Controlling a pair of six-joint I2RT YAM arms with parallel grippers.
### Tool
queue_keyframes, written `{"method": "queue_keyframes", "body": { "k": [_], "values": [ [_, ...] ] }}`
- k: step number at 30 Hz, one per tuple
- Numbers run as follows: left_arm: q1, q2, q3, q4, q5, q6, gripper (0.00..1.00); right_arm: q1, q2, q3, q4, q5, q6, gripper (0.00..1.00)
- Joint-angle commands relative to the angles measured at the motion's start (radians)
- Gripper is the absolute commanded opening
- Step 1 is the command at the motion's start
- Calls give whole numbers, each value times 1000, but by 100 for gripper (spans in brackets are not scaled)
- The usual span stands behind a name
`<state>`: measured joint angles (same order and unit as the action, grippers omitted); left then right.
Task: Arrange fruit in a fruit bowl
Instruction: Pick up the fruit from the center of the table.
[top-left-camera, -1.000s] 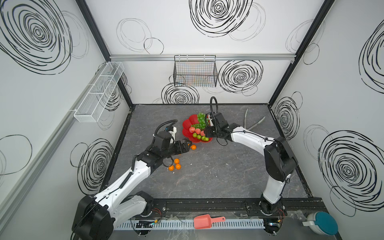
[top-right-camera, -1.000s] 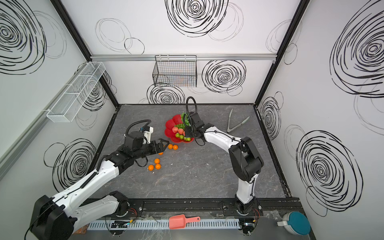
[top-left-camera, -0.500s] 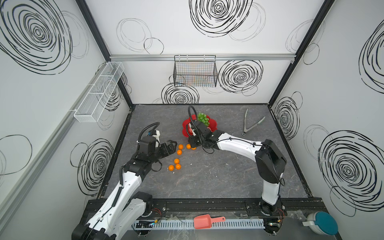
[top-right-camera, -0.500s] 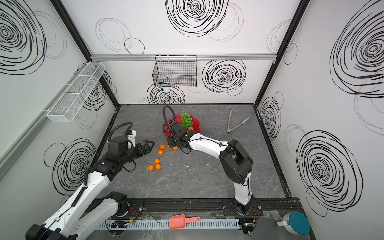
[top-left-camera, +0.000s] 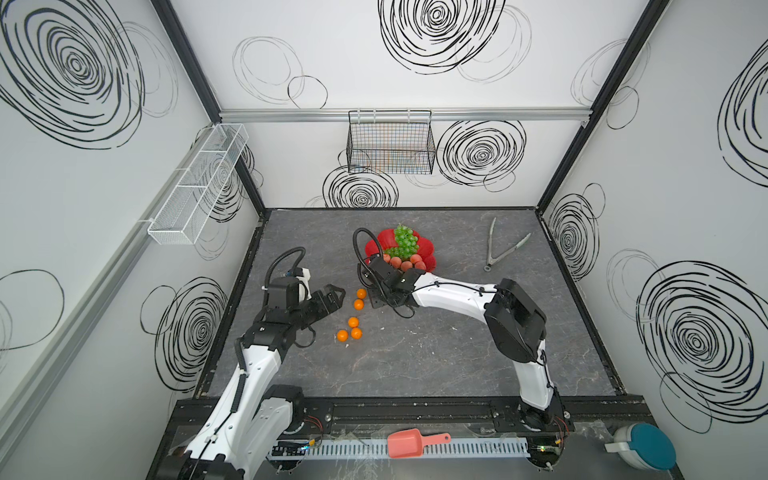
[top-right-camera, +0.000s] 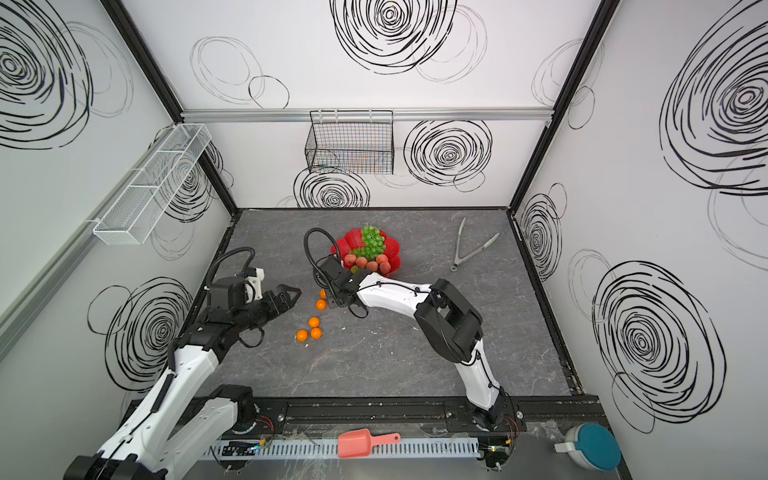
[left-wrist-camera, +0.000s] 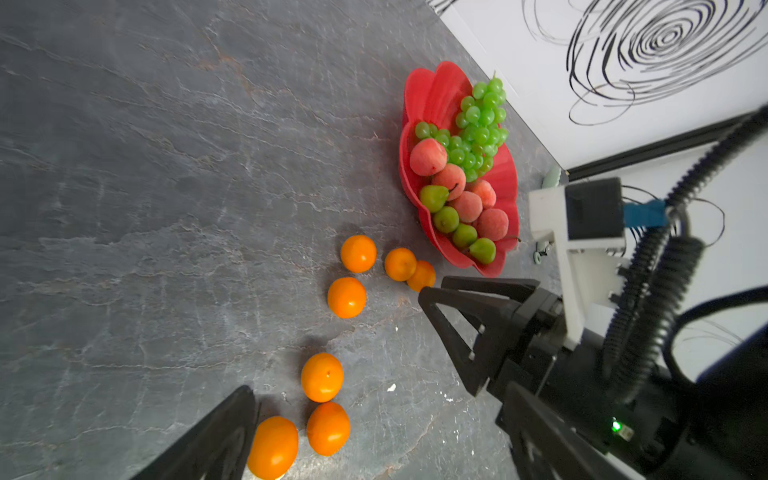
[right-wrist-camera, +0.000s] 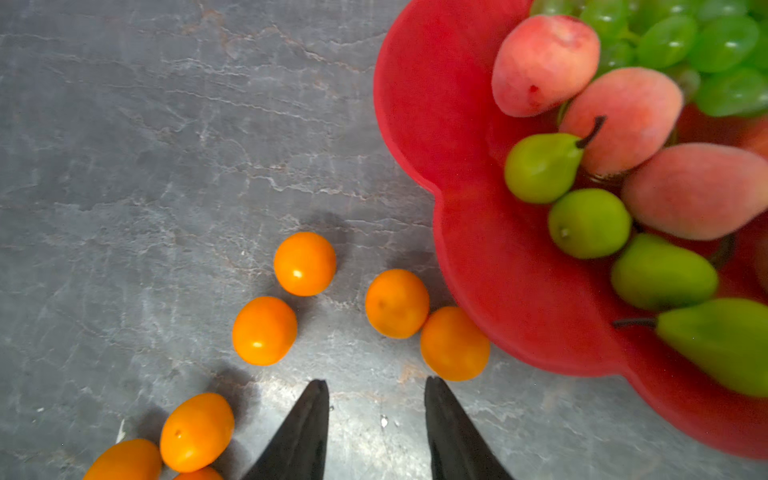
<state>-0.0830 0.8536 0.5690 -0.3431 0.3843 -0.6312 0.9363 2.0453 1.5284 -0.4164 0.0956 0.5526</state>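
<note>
R gripper: jaws standing spread, pinching nothing.
Tangerine: lying just past one tip, right by bowl rim.
L gripper: jaws gaping wide.

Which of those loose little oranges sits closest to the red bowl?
The tangerine right at the fruit bowl rim, touching another tangerine; the rest lie farther out.

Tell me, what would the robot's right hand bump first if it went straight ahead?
Most likely the round orange tangerine beside the glossy red scalloped plastic bowl; it sits ahead of the open right hand. Height is unclear, so the hand might pass over it.
</note>
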Motion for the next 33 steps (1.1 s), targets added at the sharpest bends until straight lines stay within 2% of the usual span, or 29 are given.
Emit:
{"method": "queue_keyframes", "body": {
  "k": [1, 5, 9, 17, 33],
  "values": [
    [-64, 20, 7, 61, -29, -6, 96, -3, -21, -30, -48, 56, 47, 42],
    [-143, 45, 3, 96, -70, -35, 96, -12, -20, -45, -41, 39, 53, 42],
    [-178, 62, 2, 119, -84, -53, 96, -23, -14, -48, -38, 29, 56, 44],
    [-184, 67, 6, 118, -94, -48, 96, -49, 16, -38, -31, 1, 50, 47],
    [-185, 75, 5, 127, -84, -52, 96, -74, 77, 19, -19, -21, 33, 48]
  ]
}}
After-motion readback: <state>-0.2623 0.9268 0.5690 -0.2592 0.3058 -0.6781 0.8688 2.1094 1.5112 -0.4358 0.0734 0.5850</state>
